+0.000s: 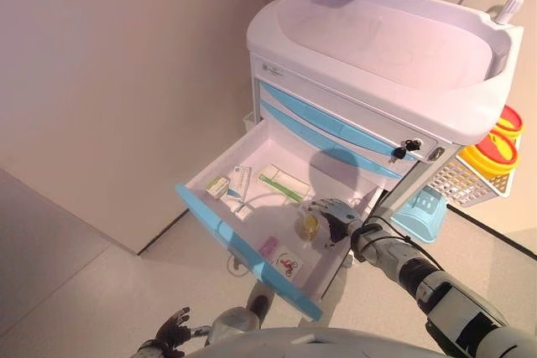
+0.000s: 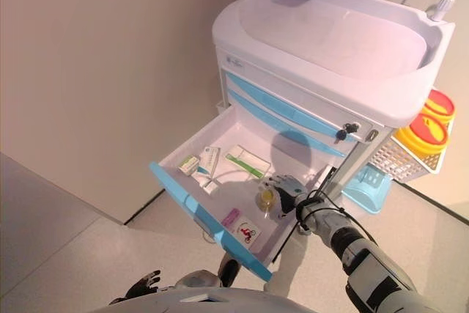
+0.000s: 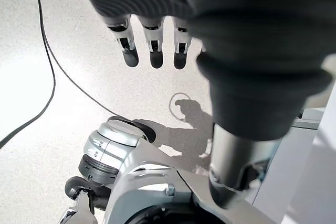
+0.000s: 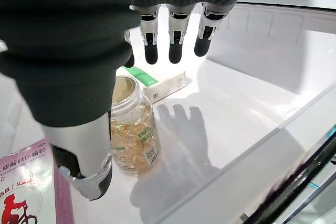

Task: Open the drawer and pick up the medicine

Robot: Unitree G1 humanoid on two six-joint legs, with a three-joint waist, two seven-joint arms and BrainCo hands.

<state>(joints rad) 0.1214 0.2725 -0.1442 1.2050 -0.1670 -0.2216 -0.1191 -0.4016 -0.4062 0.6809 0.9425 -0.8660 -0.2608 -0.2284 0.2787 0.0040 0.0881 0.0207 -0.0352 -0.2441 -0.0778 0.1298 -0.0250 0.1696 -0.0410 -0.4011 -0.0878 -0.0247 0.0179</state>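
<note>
Right wrist view shows my right hand (image 4: 94,93) inside the pulled-out white drawer with a light-blue front panel (image 1: 220,225), fingers (image 4: 176,40) straight and spread, thumb reaching down beside a small clear plastic bottle of amber capsules with a green-and-white label (image 4: 132,129). The thumb sits just beside the bottle, and I cannot tell whether it touches; nothing is gripped. The bottle stands upright on the drawer floor near the drawer's right wall. Beyond my fingertips lies a flat white-and-green medicine box (image 4: 157,83).

From the head cameras, the drawer belongs to a white plastic medical cart with light-blue drawer fronts (image 1: 369,64), and it is the lowest one, drawn fully out. My right hand hovers over its right side with the bottle directly beside it. Toward the drawer's front left corner lie a small green-and-white box (image 1: 218,185) and a white carton (image 1: 241,180) just beside it. At the front edge, against the blue panel, rests a pink-and-white medicine box with a red figure on it (image 1: 288,265). On the cart's right side hangs a white wire basket (image 1: 460,180) holding yellow containers with red lids (image 1: 495,150).

My left hand (image 3: 152,45) hangs low over the floor, well apart from the cart, fingers relaxed and straight, holding nothing.
</note>
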